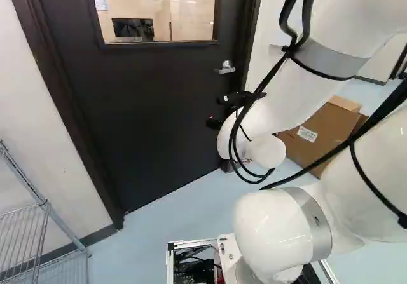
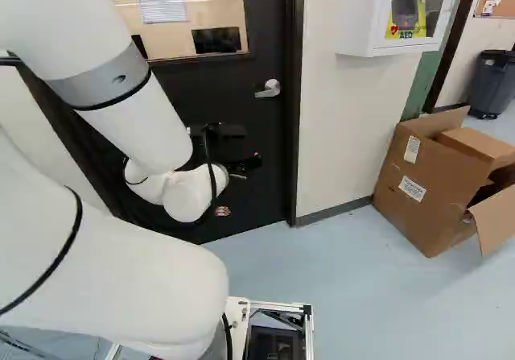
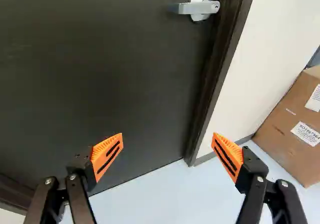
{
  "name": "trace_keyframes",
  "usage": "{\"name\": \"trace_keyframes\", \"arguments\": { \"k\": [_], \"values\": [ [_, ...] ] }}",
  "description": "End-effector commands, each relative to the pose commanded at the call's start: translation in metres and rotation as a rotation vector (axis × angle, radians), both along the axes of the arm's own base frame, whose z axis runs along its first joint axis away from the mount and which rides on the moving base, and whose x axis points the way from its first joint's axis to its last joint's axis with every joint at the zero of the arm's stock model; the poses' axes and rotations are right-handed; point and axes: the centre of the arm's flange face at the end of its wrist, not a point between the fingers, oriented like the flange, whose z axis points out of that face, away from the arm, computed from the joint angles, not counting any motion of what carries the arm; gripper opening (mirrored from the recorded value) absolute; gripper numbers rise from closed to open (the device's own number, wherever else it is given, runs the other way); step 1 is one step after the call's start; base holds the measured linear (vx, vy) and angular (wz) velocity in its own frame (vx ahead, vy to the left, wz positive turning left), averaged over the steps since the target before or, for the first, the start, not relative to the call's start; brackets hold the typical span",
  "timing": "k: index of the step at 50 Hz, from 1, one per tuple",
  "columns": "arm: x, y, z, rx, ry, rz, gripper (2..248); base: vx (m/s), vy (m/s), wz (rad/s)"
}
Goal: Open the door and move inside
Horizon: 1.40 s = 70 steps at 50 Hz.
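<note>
Door (image 3: 110,73) shut; jaws spread wide, hndl. (image 3: 200,7) ahead.

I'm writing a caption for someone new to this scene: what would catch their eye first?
Probably the big white arm, reaching from the foot of the left base view toward a dark, closed door with a window in its upper part. In the wrist view, the open gripper's bright orange pads stand out, with the silver lever handle ahead of them.
</note>
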Motion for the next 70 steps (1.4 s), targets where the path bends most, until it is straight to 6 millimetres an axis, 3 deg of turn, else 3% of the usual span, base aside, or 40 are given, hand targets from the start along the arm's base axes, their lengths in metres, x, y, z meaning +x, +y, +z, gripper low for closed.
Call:
{"name": "trace_keyframes", "arguments": {
  "k": [32,70],
  "values": [
    [0.001,0.0,0.001,0.0,-0.003,0.0,247,0.039,-0.001,-0.004],
    [0.022,0.0,0.036,0.0,-0.101,0.0,247,0.0,0.0,0.0]
  ]
}}
